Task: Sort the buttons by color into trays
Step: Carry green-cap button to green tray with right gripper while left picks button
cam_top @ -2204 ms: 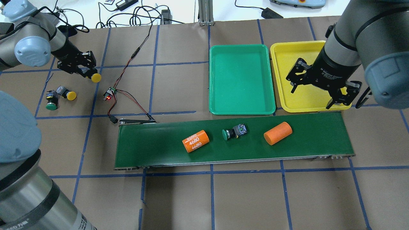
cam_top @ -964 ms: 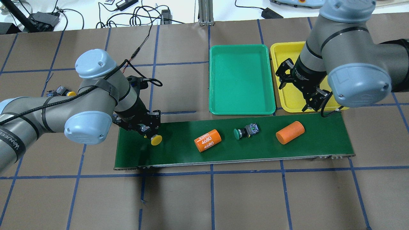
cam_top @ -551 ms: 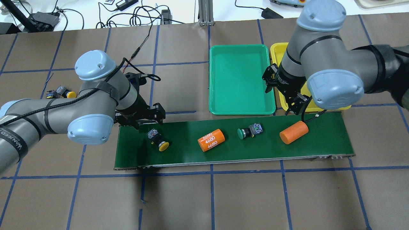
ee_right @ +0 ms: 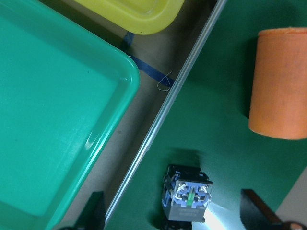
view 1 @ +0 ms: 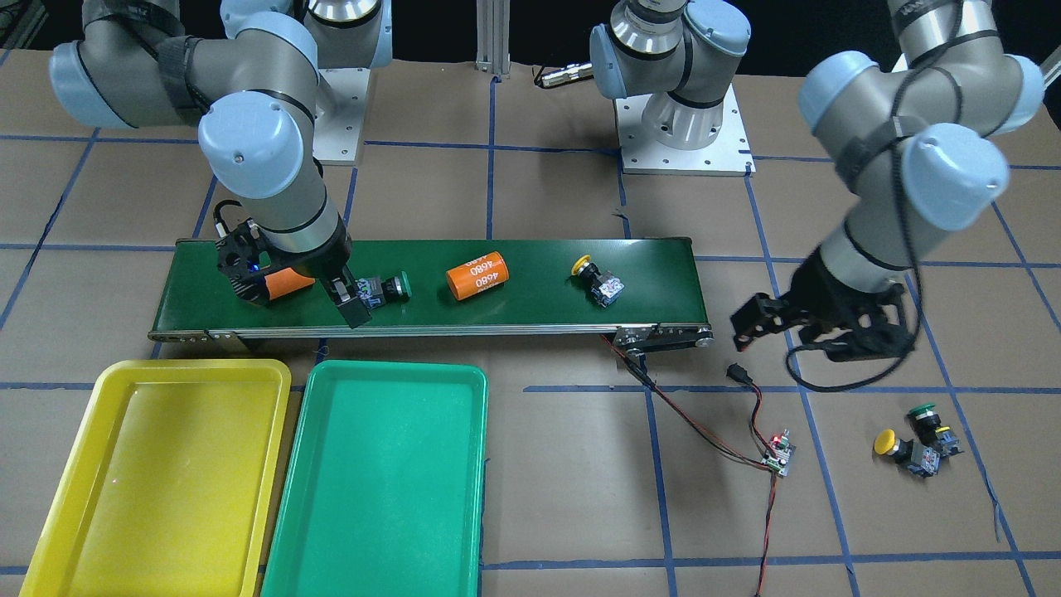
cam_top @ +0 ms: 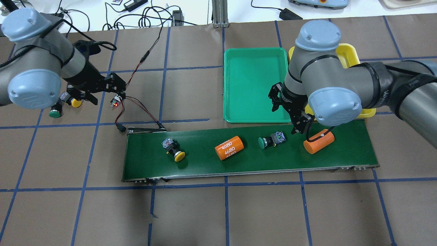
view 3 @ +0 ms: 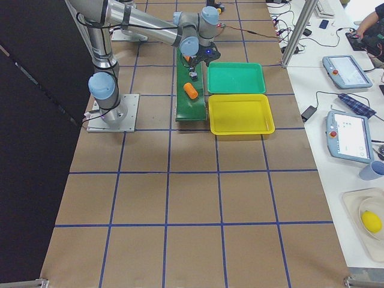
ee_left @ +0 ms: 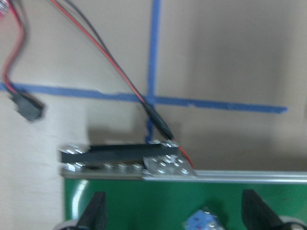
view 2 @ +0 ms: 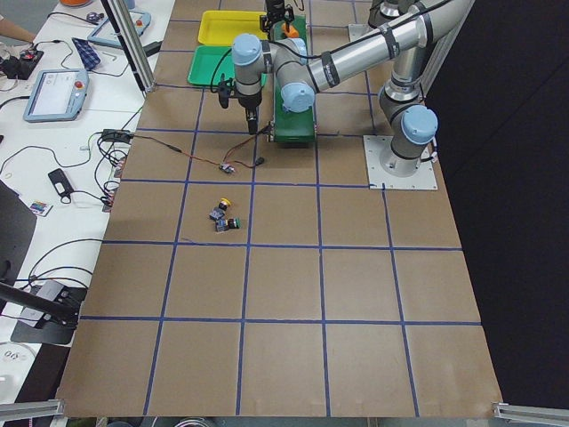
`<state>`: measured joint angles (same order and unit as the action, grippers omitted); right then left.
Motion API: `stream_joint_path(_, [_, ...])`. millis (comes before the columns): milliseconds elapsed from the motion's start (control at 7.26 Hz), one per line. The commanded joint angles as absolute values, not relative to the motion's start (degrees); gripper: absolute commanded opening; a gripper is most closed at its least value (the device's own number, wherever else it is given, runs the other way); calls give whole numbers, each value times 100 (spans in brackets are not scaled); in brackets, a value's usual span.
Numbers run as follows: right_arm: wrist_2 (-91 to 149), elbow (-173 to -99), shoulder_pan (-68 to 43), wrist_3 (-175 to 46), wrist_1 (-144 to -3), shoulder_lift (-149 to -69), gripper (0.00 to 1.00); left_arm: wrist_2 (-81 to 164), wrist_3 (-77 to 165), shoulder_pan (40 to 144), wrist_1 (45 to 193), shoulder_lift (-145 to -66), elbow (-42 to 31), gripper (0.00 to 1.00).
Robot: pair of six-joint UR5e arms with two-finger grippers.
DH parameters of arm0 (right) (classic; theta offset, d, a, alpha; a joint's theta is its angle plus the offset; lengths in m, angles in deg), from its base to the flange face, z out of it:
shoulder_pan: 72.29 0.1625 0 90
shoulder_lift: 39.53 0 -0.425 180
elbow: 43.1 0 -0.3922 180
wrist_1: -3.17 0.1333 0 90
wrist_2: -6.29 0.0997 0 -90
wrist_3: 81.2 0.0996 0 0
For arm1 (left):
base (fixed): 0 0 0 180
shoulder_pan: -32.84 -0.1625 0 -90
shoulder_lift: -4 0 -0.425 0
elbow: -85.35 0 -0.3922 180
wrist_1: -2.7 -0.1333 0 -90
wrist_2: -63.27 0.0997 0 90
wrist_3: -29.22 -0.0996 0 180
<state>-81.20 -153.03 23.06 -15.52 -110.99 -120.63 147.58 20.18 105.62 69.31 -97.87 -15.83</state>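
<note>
Our right jaws hung spread wide and empty over the green button (ee_right: 187, 200), which lay on its side on the conveyor belt (cam_top: 205, 164), one finger to either side of its contact block. We judged it best to drop straight, close across the black body rather than the round cap, then lift before swinging. The plain orange cylinder (cam_top: 319, 140) lay near on one side. On the other, the rail sat just under one finger, with the green tray (cam_top: 254, 82) beyond it. Our left jaws, open and empty, hovered near the two loose buttons (view 1: 916, 453) on the table (cam_top: 239, 212).
</note>
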Motion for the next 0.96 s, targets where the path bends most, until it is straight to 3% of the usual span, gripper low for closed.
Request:
stream_joint_path(0, [-8142,-15823,2307,-1528,-12196,-11926,100,14730,976,9580,6924,-10853,-498,100])
stream_joint_path(275, [-8151,-15859,2298,-1511,-12086,-11951,100,14756,-534,9071,6932,-11655,252,100])
stream_joint_path(826, [-8247,-15649,2246,-1537,-11619,-12065,100,14756,-1763,8548,6740,-12185,194,100])
